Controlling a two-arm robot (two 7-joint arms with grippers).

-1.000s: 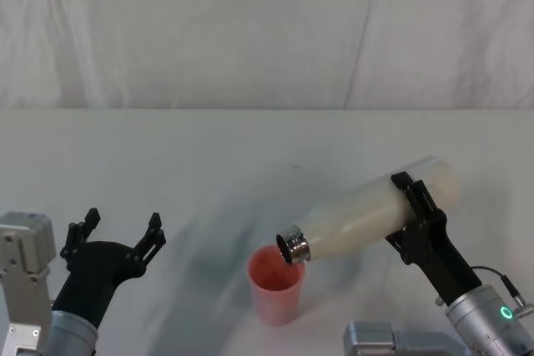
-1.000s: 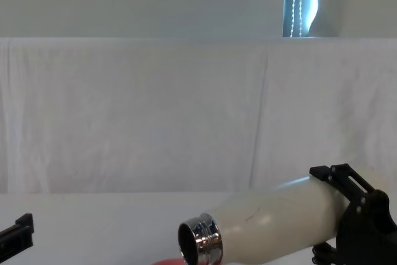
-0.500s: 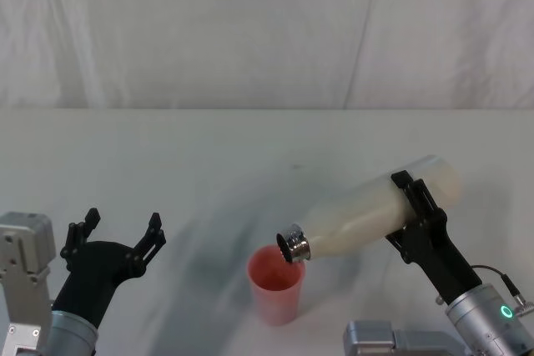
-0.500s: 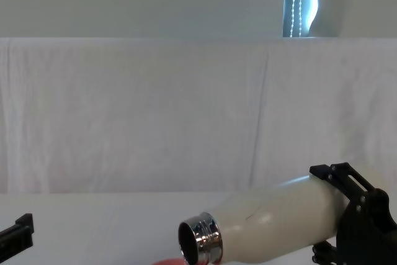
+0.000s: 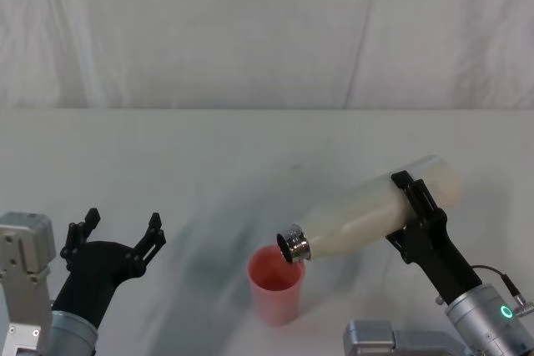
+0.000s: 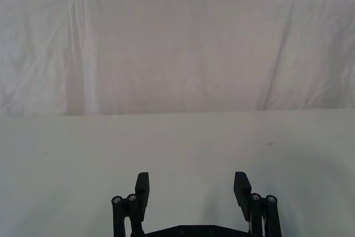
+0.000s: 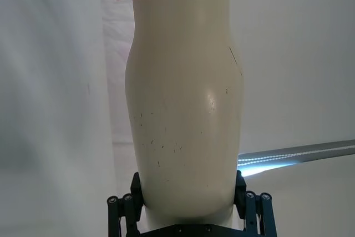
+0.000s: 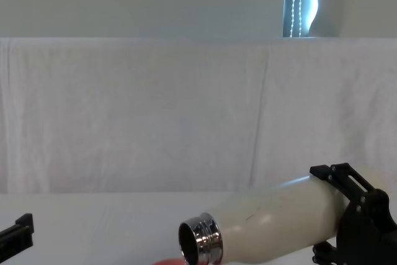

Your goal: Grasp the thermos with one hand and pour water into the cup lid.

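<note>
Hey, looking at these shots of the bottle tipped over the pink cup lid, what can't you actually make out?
- Any water stream: too fine to tell between the cream-white thermos steel mouth and the pink cup lid, head view.
- Cup lid body: cut off by the bottom edge, chest view.
- Right gripper inner fingers: hidden behind the thermos, right wrist view.
- Left gripper base: cut off by the edge, left wrist view.

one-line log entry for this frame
phase: pouring | right gripper: holds tilted thermos, mouth over cup lid | left gripper: open, idle
</note>
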